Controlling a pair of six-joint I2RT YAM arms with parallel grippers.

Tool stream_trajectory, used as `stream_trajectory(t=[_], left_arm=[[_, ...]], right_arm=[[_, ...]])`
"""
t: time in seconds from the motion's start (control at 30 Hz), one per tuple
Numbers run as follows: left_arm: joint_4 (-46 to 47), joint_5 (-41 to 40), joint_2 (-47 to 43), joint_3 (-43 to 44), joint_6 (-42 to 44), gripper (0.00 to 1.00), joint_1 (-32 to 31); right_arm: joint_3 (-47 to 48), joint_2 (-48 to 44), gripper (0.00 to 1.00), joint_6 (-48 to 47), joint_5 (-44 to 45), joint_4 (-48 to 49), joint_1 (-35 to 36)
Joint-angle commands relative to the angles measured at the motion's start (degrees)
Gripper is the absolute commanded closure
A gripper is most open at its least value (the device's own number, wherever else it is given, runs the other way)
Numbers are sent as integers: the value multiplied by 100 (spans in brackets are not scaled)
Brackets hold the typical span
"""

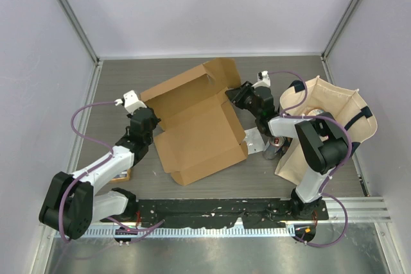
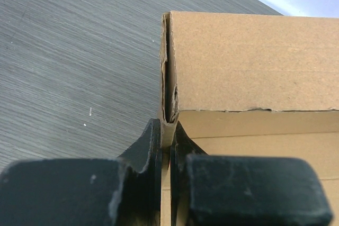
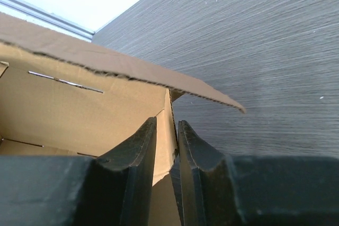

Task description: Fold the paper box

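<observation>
Top view only: paper box (image 1: 196, 129) half-formed, lid up, lying between both claws. Left wrist view: left gripper (image 2: 167, 130) pinching box's doubled side wall, corner just ahead. Right wrist view: right gripper (image 3: 168, 126) straddling a wall under an overhanging flap; contact unclear. To the right of right claw: tote bag (image 1: 334, 104); small items beside it, hard to make out.
</observation>
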Motion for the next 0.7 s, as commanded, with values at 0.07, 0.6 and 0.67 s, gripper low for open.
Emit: stream_trajectory(t=[0.07,0.6,0.67], left_arm=[[292,13,10,170,-175,100,9],[257,83,-16,258,-158,100,0],[257,101,-7,276,-158,100,0]], right_arm=[[133,-243,69,-163,54,233,268],[1178,56,64,-1402,836,-1706,1059],[1424,223,60,-1629,854,-2197,1111]])
